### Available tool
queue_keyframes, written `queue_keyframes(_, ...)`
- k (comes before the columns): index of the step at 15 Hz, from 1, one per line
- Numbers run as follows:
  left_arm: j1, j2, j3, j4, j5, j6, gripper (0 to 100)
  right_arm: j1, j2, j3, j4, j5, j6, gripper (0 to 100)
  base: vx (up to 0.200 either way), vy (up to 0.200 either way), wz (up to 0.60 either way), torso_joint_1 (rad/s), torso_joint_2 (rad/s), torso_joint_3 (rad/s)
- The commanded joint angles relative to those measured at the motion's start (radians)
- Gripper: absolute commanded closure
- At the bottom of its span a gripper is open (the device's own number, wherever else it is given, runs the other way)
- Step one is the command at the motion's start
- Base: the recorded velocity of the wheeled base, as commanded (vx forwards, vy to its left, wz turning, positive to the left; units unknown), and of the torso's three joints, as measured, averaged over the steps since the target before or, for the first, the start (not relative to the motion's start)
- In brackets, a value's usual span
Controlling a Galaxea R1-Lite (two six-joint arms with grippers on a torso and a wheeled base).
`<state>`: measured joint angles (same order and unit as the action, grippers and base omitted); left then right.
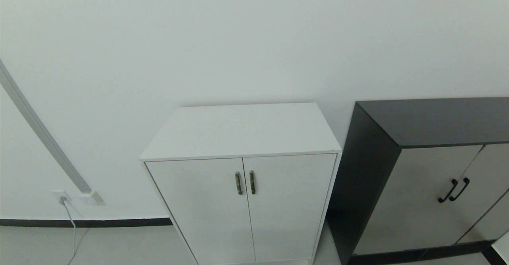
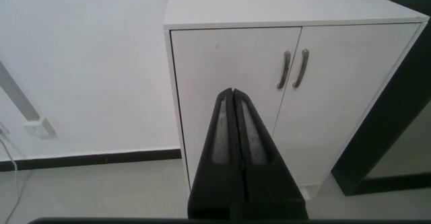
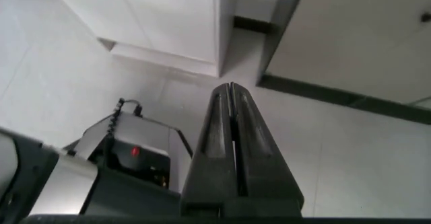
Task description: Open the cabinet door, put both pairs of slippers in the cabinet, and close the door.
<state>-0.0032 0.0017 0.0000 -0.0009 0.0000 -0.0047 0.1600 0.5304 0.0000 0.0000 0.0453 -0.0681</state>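
Left tool (image 2: pixel 233 92), right tool (image 3: pixel 231 87): both closed tight, holding nothing. White cabinet (image 1: pixel 240 133): one; doors (image 1: pixel 203 205), two, closed; handles (image 1: pixel 238 183), two.

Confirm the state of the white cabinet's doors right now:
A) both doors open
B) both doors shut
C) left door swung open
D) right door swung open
B: the white cabinet shows a flush, unbroken front, with its left-door handle and right-door handle side by side at the centre seam.

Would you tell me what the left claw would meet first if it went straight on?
Probably the left door of the white cabinet, beside its handle; the shut left claw points at that panel, though depth is unclear.
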Motion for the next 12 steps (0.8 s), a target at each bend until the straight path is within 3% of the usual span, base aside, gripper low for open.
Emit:
queue_keyframes(1, 0.000, 0.000, 0.000, -0.001, 0.000, -0.001, 100, -0.111, -0.095, 0.000, 0.000, 0.001, 0.001, 100, 0.000, 0.000, 0.00, 0.000, 0.00, 0.000)
queue_keyframes(3, 0.000, 0.000, 0.000, -0.001, 0.000, -0.001, 100, -0.169, -0.188, 0.000, 0.000, 0.001, 0.004, 100, 0.000, 0.000, 0.00, 0.000, 0.00, 0.000)
queue_keyframes(12, 0.000, 0.000, 0.000, -0.001, 0.003, -0.005, 100, -0.183, -0.477, 0.000, 0.000, 0.002, 0.059, 100, 0.000, 0.000, 0.00, 0.000, 0.00, 0.000)
